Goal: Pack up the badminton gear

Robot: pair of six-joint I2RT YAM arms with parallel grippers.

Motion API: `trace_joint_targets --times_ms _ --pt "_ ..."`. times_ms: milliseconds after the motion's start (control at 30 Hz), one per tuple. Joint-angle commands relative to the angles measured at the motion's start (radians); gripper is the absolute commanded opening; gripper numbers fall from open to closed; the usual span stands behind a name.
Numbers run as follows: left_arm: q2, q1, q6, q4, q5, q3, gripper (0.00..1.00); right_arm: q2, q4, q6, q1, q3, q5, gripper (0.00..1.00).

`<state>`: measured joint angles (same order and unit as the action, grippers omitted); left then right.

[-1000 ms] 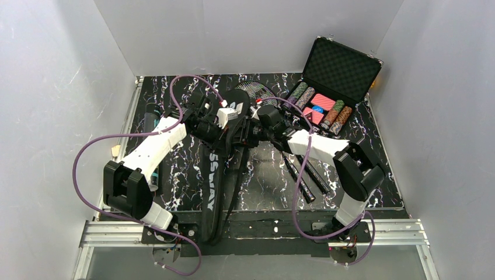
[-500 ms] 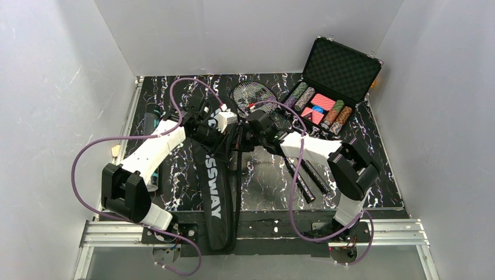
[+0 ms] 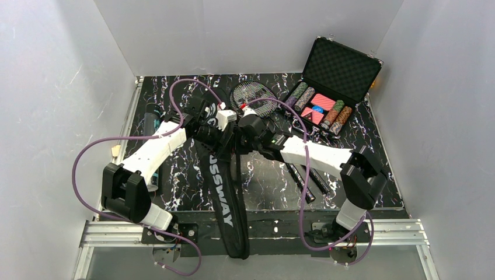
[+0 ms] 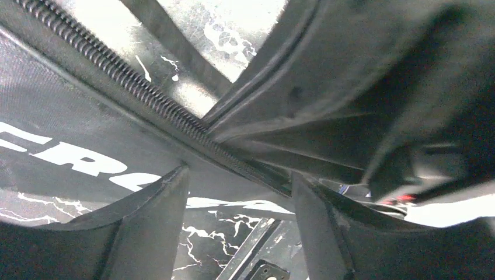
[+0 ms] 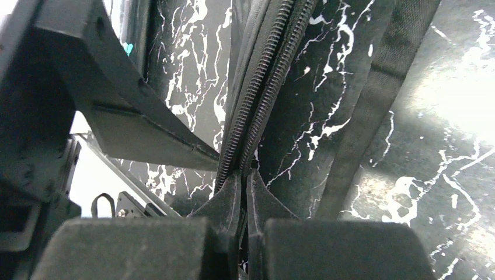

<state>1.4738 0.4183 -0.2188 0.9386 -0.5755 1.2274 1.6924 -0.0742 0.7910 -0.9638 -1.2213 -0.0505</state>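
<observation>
lying long and black, racket bag [image 3: 225,192], white lettering, zip [image 5: 260,93] seemingly undone

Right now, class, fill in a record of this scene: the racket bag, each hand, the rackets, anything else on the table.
Racket bag: black, white lettering, lying lengthwise, near end overhanging the table edge.
Left hand: open, fingers either side of the bag's zip.
Right hand: shut on the bag's zip edge.
Rackets: outside the bag, on the table to its right.
Other: open poker chip case, far right corner.
</observation>
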Motion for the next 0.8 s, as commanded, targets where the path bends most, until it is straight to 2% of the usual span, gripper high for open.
trace_joint_targets --times_ms 0,133,267,333,500,633,767 --pt "-0.058 0.0 0.014 -0.062 0.035 -0.026 0.58 -0.083 -0.025 -0.068 -0.025 -0.065 -0.101 0.01" --pt "-0.085 -0.024 0.032 -0.082 0.024 -0.016 0.42 -0.11 -0.057 -0.102 -0.052 -0.068 -0.144 0.01" --pt "-0.079 -0.068 0.052 -0.085 -0.006 0.011 0.11 -0.13 -0.068 -0.117 -0.084 -0.058 -0.182 0.01" --pt "-0.067 -0.087 0.058 -0.075 -0.028 0.024 0.02 -0.136 -0.079 -0.119 -0.092 -0.055 -0.197 0.01" --pt "-0.066 -0.097 0.054 -0.063 -0.038 0.022 0.0 -0.16 -0.084 -0.117 -0.093 -0.028 -0.221 0.01" --pt "-0.077 -0.101 0.054 -0.05 0.009 0.035 0.0 -0.171 -0.112 -0.12 -0.087 -0.011 -0.235 0.01" --pt "-0.05 -0.107 0.065 0.008 0.072 0.109 0.0 -0.179 -0.081 -0.096 -0.023 0.05 -0.138 0.01"
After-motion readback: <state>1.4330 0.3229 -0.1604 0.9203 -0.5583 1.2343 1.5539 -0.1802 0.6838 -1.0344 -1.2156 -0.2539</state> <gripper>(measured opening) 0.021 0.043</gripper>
